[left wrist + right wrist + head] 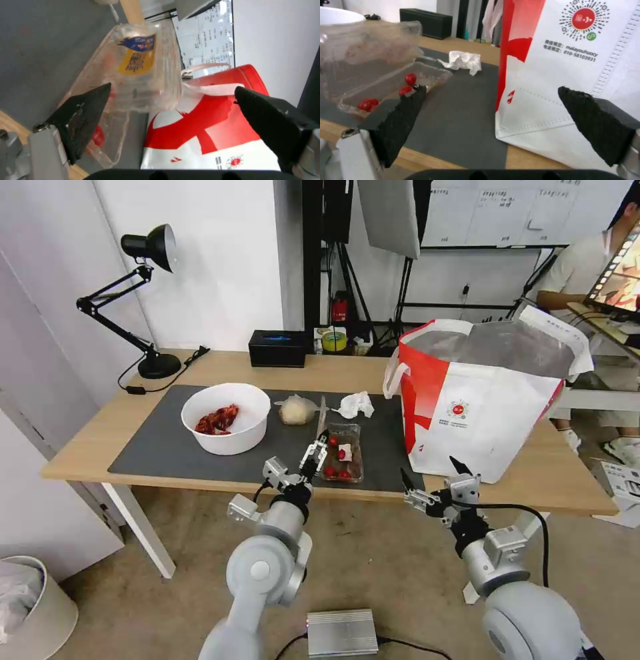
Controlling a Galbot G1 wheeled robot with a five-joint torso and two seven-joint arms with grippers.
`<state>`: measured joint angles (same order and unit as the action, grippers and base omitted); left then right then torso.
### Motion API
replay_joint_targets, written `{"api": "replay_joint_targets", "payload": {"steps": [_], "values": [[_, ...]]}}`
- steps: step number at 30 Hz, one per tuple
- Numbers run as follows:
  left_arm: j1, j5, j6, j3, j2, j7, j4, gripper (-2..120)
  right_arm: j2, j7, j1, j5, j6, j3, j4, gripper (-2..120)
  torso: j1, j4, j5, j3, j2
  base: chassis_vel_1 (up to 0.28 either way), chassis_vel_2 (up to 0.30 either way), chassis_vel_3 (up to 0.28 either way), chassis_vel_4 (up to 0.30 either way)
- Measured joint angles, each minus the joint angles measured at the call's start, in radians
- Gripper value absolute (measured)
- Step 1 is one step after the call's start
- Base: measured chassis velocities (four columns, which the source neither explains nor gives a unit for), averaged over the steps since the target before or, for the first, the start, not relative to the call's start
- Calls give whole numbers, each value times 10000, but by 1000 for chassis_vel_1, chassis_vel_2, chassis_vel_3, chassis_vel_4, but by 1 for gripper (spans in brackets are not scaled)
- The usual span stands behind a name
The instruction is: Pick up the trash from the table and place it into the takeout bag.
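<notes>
My left gripper hung at the near edge of the long light-wood table, jaws spread apart and clamped on nothing, just at the clear hinged plastic tray with red bits. My right gripper waited with jaws apart as well, just in front of the large white-and-red takeout bag, which stood open on the right of the dark grey mat. The white round bowl with red scraps, the clear bag with a beige lump and the crumpled white tissue all lay on the mat, none yet bagged. I judged the tray risky: its thin walls could buckle under my pinch, its raised lid could flap, and a tilt could spill the red bits. It sat near the table edge, so a nudge might push it off.
</notes>
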<state>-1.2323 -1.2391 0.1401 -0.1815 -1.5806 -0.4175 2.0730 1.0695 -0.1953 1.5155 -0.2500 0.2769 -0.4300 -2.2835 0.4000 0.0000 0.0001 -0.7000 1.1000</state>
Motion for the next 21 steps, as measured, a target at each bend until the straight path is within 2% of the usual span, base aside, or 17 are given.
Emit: {"api": "replay_joint_targets", "payload": {"steps": [12,16,21], "values": [[-66,289,38,250,-75,23,138,100,-57,0,159,-8,-7,-241,-116,100,0,0,-1,0,-1,0,0,0,0],[-57,470,74,224,158,67,236,100,-63,0,168,-15,-7,-264,-136,100,0,1,-1,0,0,0,0,0,0],[169,1005,298,226,851,356,285,97,-85,0,168,-23,-7,-273,-150,100,0,1,-2,0,0,0,0,0,0]]}}
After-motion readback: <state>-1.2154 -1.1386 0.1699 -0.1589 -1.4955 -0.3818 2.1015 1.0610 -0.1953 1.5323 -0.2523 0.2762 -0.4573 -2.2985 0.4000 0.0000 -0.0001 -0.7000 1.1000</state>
